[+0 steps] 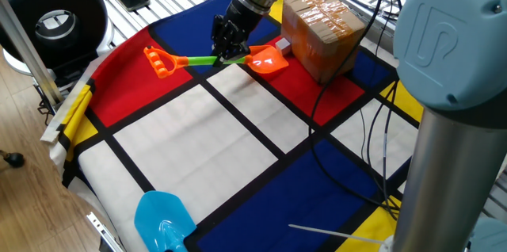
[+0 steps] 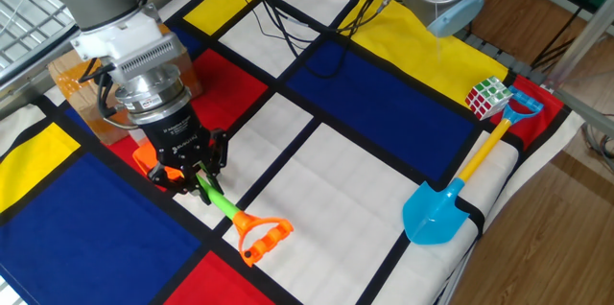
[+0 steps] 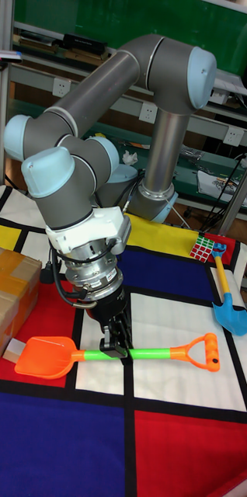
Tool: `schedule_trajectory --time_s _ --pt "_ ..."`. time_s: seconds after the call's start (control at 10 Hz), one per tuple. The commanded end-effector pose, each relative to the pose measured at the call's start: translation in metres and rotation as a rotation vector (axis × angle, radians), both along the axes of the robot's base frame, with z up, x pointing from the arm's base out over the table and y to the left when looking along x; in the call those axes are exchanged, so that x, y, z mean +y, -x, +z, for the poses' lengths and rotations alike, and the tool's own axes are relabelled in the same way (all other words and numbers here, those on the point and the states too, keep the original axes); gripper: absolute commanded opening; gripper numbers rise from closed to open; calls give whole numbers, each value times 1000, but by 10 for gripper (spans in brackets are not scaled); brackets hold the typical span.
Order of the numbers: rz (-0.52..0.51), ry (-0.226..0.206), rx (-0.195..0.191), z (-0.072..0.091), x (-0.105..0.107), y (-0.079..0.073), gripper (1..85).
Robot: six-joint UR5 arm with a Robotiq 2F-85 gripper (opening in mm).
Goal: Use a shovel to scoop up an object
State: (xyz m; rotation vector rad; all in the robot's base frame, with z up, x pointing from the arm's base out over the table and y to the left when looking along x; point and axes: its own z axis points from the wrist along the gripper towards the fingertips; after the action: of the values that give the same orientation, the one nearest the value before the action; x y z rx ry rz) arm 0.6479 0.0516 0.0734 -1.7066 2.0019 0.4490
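In the tall fixed view, the brown cardboard box (image 3: 7, 299) sits at 9 o'clock on the table (image 3: 178, 435), which is covered by a cloth of red, blue, yellow and white blocks. At the box's lower corner, toward 8 o'clock, lies the small pale cube (image 3: 13, 349), just beside the orange blade of the shovel (image 3: 100, 356). I cannot tell whether blade and cube touch.

The shovel lies across the middle of the view, blade pointing to 9 o'clock and its orange D-shaped loop to 3 o'clock. The fingers (image 3: 116, 344) come down from 12 o'clock and are closed around the green shaft, close behind the blade. In the one fixed view the gripper (image 1: 228, 44) clamps the same shaft, with the blade slightly raised beside the box (image 1: 323, 30).

Farther right, toward 2 o'clock, a puzzle cube (image 3: 206, 249) rests on the cloth, and just beside it a light blue shovel (image 3: 228, 306) lies with its blade pointing to 5 o'clock.
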Motion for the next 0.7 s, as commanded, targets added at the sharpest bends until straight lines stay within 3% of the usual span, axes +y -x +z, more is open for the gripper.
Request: schedule_trajectory --time_s 0.0,0.3,0.6 --pt "2 3 1 1 -2 0 10" --pt "5 33 -6 -4 -8 -1 10" --pt "4 31 -8 -7 -9 -2 10"
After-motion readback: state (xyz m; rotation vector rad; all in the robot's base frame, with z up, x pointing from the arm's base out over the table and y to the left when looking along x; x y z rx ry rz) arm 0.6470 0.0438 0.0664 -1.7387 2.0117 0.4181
